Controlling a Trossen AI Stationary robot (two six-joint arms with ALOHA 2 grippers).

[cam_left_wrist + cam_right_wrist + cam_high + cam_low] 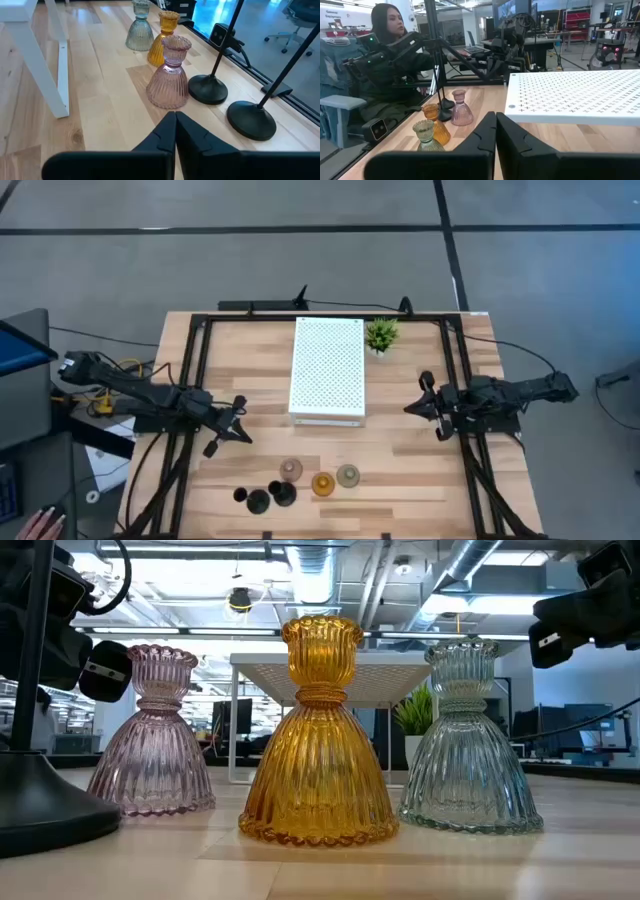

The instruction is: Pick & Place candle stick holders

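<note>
Five candle stick holders stand on their bases near the table's front edge: pink glass [291, 470], amber glass [322, 484], pale grey-green glass [348, 475] and two black ones with thin stems [258, 501] [282, 494]. My left gripper [246, 437] is shut and empty, left of and a little behind them; its wrist view shows the pink holder [169, 75] just ahead of its fingertips [175, 117]. My right gripper [409, 408] is shut and empty at the right, beside the white platform; its wrist view [495, 117] shows the holders farther off [461, 107].
A white perforated platform [328, 368] stands on legs at the table's middle back, with a small green potted plant [381, 334] at its far right corner. A black frame runs along the table's edges. A person [385, 30] sits beyond the table's left side.
</note>
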